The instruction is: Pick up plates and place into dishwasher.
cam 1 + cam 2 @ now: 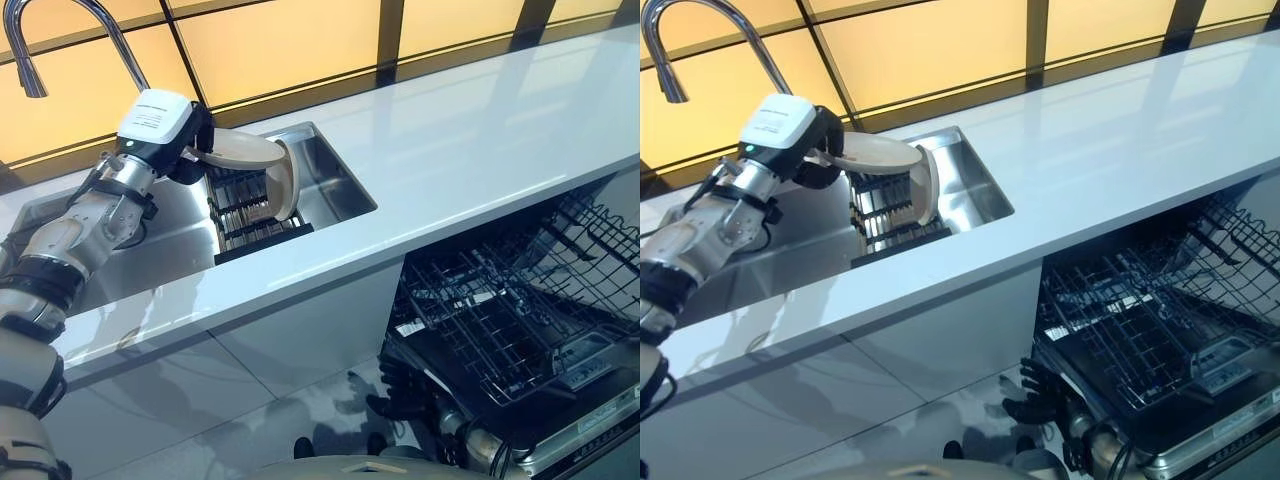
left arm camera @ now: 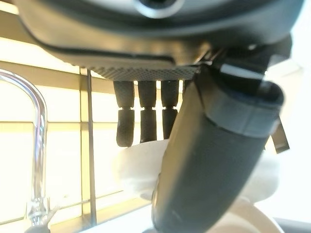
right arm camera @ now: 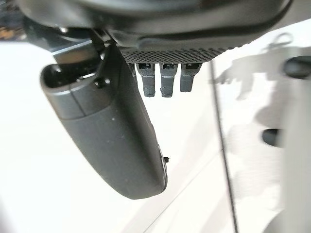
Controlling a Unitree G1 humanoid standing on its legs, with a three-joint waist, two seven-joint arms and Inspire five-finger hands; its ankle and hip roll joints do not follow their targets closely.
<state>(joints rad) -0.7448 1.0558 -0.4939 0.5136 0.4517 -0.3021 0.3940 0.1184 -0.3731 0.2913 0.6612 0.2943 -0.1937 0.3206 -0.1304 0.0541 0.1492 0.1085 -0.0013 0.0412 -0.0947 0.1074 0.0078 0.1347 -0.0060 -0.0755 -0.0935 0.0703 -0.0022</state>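
My left hand (image 1: 193, 143) is over the sink, shut on the rim of a cream plate (image 1: 247, 149) that it holds steeply tipped above the black dish rack (image 1: 252, 222). In the left wrist view the fingers (image 2: 141, 114) lie over the plate (image 2: 136, 167) and the thumb (image 2: 214, 165) presses on its near side. A second cream plate (image 1: 286, 180) stands upright in the rack, just under the held one. The open dishwasher (image 1: 560, 400) is at the lower right with its wire baskets (image 1: 500, 310) pulled out. My right hand (image 1: 1033, 392) hangs low by the dishwasher's front, relaxed and holding nothing.
The steel sink (image 1: 335, 185) is set in a long pale counter (image 1: 480, 140). A curved chrome tap (image 1: 60, 30) rises at the back left, close to my left arm. Yellow panels line the wall behind. Pale floor (image 1: 250, 410) lies below the counter.
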